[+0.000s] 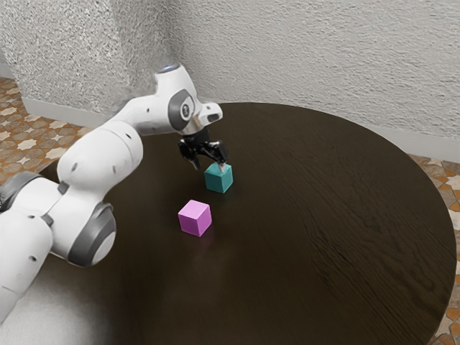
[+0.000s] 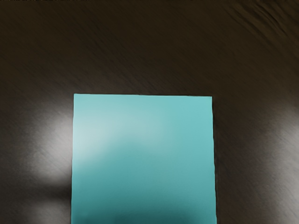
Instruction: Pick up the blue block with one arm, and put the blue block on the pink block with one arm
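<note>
The blue block (image 1: pixel 218 178), a teal-tinted cube, sits flat and upright on the dark wooden table (image 1: pixel 338 215), while the pink block (image 1: pixel 195 218), about the same size, rests near it, closer to the camera, the two apart.

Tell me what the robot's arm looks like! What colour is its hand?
The arm is chunky, rounded white segments with grey rings at the joints and a bluish spot on the top one. Its gripper is black, with two short fingers.
</note>
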{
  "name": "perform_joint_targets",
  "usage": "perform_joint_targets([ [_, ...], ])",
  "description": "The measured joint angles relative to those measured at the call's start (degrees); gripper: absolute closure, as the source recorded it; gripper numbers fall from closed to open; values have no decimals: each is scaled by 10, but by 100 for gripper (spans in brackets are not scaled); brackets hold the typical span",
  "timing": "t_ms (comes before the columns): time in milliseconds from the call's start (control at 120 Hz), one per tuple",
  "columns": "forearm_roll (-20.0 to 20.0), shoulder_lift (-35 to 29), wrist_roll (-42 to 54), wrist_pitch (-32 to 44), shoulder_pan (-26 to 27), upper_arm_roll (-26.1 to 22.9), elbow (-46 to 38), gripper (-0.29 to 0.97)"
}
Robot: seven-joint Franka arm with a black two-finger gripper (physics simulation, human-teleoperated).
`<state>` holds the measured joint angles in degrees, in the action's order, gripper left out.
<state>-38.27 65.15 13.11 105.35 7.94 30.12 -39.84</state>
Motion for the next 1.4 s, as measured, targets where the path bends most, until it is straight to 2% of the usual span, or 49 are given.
perform_joint_targets([
  [117, 12, -6, -28, 3, 6, 1, -6, 0],
  [317, 43, -19, -50, 5, -27, -25, 8, 0],
  [450, 95, -14, -54, 16, -67, -124, 16, 0],
  [650, 166, -16, -57, 31, -76, -180, 13, 0],
  [750, 188, -15, -55, 34, -79, -190, 12, 0],
  [983, 202, -14, -47, 38, -77, -190, 5, 0],
  [1400, 201, 2, -29, 54, -71, -193, 4, 0],
])
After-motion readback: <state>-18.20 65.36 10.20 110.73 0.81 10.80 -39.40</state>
